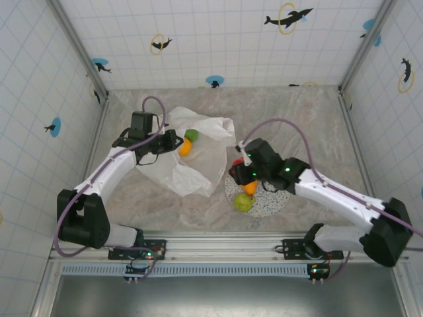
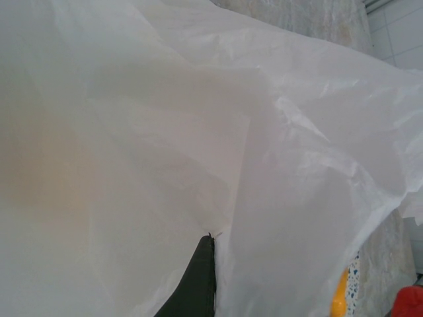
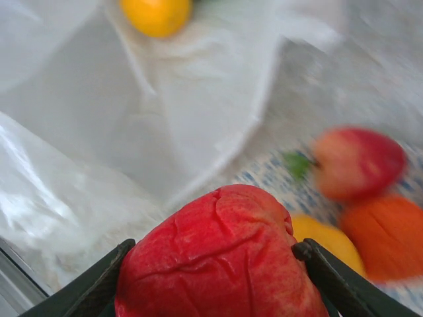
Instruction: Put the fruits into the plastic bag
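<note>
Red fruit (image 3: 215, 264): it is sitting nearest my right wrist camera, wrinkled and glossy, and I am clamping it from both sides.
Right gripper (image 3: 215, 249): I am holding it at a middling width, both fingers (image 3: 99, 281) pressing against the red fruit. From above it is hanging at the plate's far-left rim, just beside the bag.
Plate (image 3: 277, 178): this speckled white dish is lying past my right fingers. It is carrying a blurred red apple (image 3: 360, 162) with a green leaf, an orange fruit (image 3: 390, 234) and a yellow piece (image 3: 327, 241).
Green fruit (image 1: 243, 203): it is resting on the plate's near side in the overhead view.
Left gripper (image 1: 173, 140): I am pinching it closed on a fold of the plastic bag, and my left wrist camera is showing a dark finger (image 2: 195, 290) meeting the sheet.
Plastic bag (image 1: 198, 158): crinkled and white, it is spreading over the table (image 1: 317, 125) between my two arms, its right edge near the plate.
Fruits at the bag: a yellow-orange fruit (image 1: 186, 146) and a small green one (image 1: 192, 135) are lying touching each other, just beside my left gripper.
</note>
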